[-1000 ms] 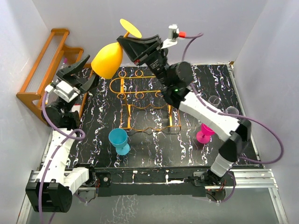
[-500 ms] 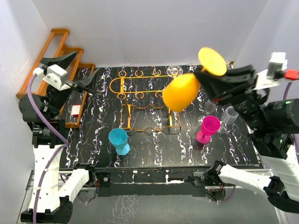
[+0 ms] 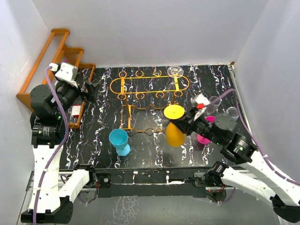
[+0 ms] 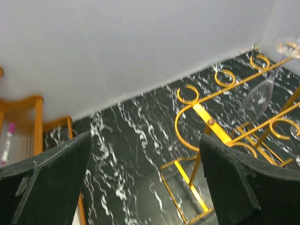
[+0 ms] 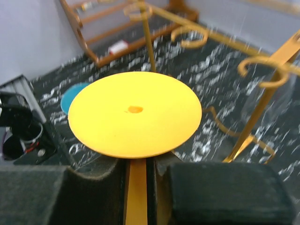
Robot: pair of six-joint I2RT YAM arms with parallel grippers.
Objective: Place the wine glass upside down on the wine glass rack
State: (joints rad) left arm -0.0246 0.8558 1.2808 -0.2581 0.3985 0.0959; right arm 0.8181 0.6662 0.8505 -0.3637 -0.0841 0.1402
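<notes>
Wine glass (image 3: 175, 127), yellow: hangs upside down, foot on top and bowl mouth down, low beside the near right corner of the rack (image 3: 150, 77). Pinched at the stem by the right gripper (image 3: 189, 123), fingers pressed together just under the foot. Has come from high over the rack's far left, out to the right, then down to here within a second. Left gripper (image 3: 91, 89) spread wide, holds nothing, drawn back toward the shelf (image 3: 44, 61) at left. Suggests handover and flip are done; still needs the stem slid into a free loop so the foot rests on the rail. Clear glass (image 3: 175, 71) already hangs at the far right.
</notes>
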